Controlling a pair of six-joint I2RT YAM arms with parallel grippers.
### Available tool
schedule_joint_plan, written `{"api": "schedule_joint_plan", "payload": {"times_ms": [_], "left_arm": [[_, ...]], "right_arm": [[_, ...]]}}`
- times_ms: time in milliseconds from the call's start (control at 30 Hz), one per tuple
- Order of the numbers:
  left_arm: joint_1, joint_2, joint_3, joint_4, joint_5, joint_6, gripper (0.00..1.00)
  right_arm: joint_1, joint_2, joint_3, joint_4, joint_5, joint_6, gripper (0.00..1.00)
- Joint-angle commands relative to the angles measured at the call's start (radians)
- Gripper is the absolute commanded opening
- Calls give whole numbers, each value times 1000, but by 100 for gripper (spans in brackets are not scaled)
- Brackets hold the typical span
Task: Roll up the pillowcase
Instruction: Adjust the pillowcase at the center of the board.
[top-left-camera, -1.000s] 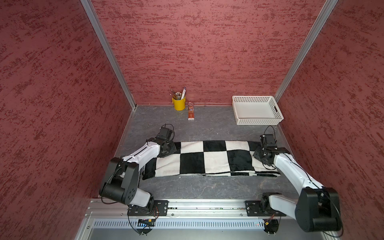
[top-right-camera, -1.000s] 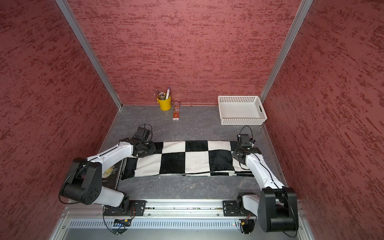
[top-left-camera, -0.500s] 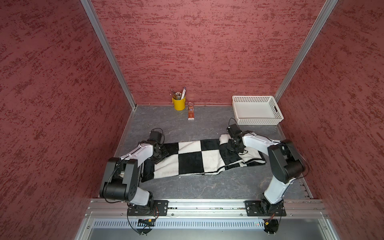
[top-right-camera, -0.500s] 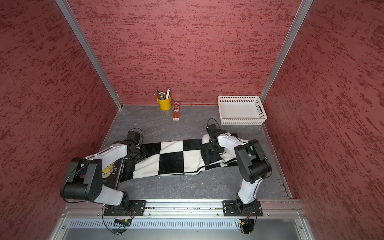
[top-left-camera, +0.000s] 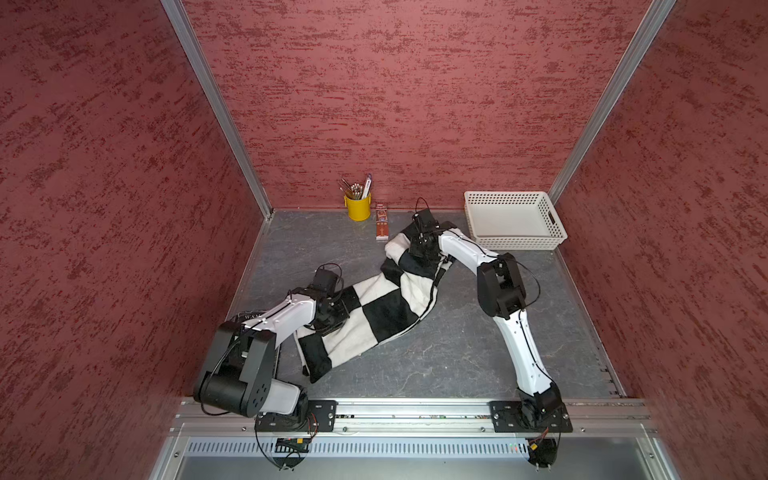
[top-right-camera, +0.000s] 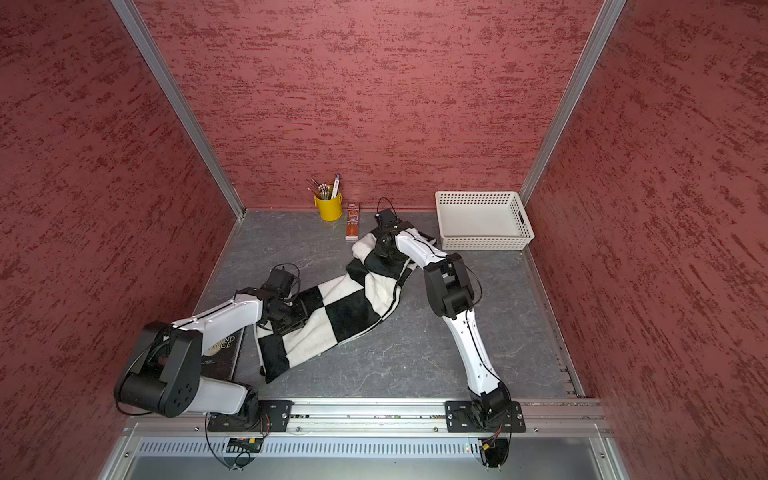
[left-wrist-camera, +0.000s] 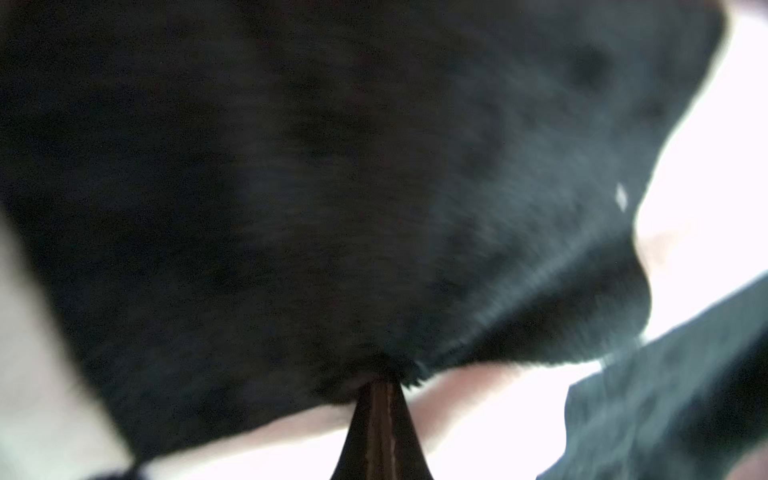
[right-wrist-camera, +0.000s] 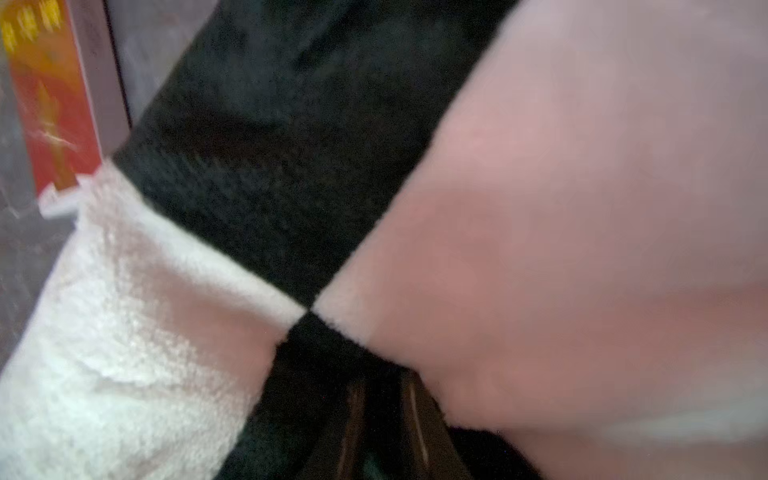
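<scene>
Near the desk's back edge, we're clamping the pillowcase (top-left-camera: 390, 316) in the right gripper (right-wrist-camera: 382, 411), left gripper (left-wrist-camera: 380, 399) pinching too; seemingly nothing rolled.

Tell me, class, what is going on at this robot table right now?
Two robot arms are handling the checkered pillowcase. The left pincer is shut on its near end, and the right pincer grips its far end beside the orange box, close to the white basket. The cloth lies in a crumpled diagonal strip on the grey table, not yet rolled.
</scene>
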Motion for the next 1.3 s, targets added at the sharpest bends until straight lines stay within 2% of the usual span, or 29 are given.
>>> {"api": "schedule_joint_plan", "payload": {"times_ms": [0, 100, 233, 400, 533, 633, 733, 900, 1033, 1133, 1267], "left_arm": [[-55, -3, -37, 71, 78, -80, 0], [-67, -18, -23, 79, 103, -105, 0], [-59, -58, 74, -24, 79, -45, 2], [5, -38, 177, -109, 101, 71, 5], [82, 29, 199, -129, 123, 154, 5], [114, 86, 204, -132, 103, 199, 5], [123, 151, 218, -151, 84, 220, 4], [90, 204, 202, -143, 98, 196, 4], [34, 197, 140, -66, 182, 98, 4], [-13, 205, 106, 14, 247, 12, 4], [-83, 231, 131, 71, 271, -54, 4]], "right_arm": [[-46, 93, 213, -91, -38, -68, 22], [-47, 89, 309, -102, -50, -138, 24], [-35, -57, 223, -91, -44, -207, 23], [22, -312, -132, -12, -43, -237, 16], [94, -463, -423, 68, -15, -198, 10], [133, -515, -588, 130, -15, -140, 8], [144, -508, -674, 167, -42, -83, 7], [138, -421, -670, 163, 10, -72, 4], [101, -357, -612, 150, 75, -115, 5], [52, -286, -523, 120, 84, -155, 5], [0, -186, -375, 72, 93, -210, 5]]}}
